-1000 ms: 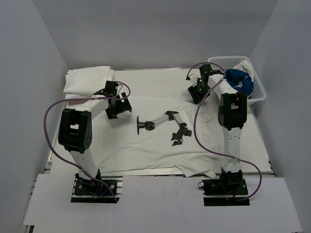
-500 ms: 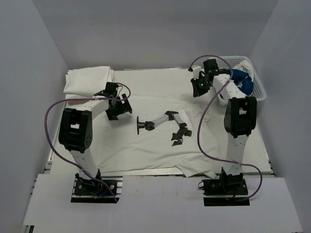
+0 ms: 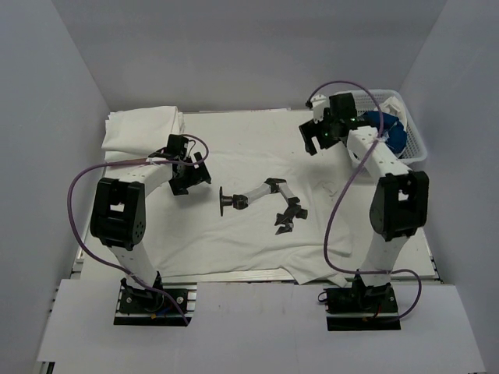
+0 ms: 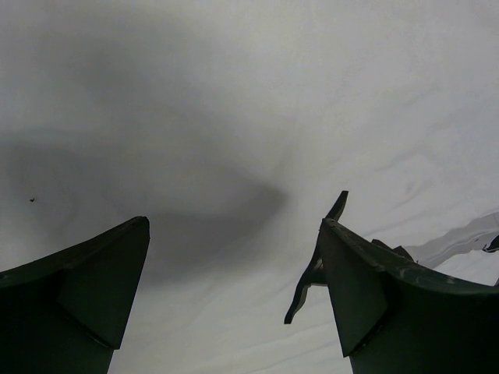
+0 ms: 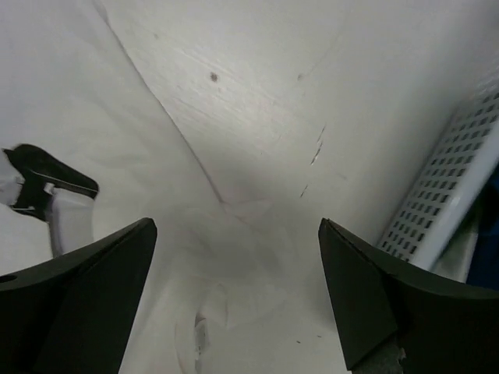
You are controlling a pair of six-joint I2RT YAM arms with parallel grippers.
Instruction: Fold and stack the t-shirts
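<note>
Where the white surface [image 3: 413, 253] meets the arm bases, a flap of the large white cloth t-shirt [image 3: 234, 241] droops over the near edge. The shirt lies spread flat, its long axis apparently left to right — which end is the collar I cannot tell. Over its left part hangs the left claw [image 3: 196, 178], jaws wide, gripping nothing. Farther right, the right claw [image 3: 312, 142], equally wide and empty, hangs over the shirt's far edge. Beyond — a folded pile of white t-shirts [image 3: 140, 128] far left; far right, a white plastic lattice basket [image 3: 417, 152] holds a bunched royal blue t-shirt [image 3: 388, 128].
</note>
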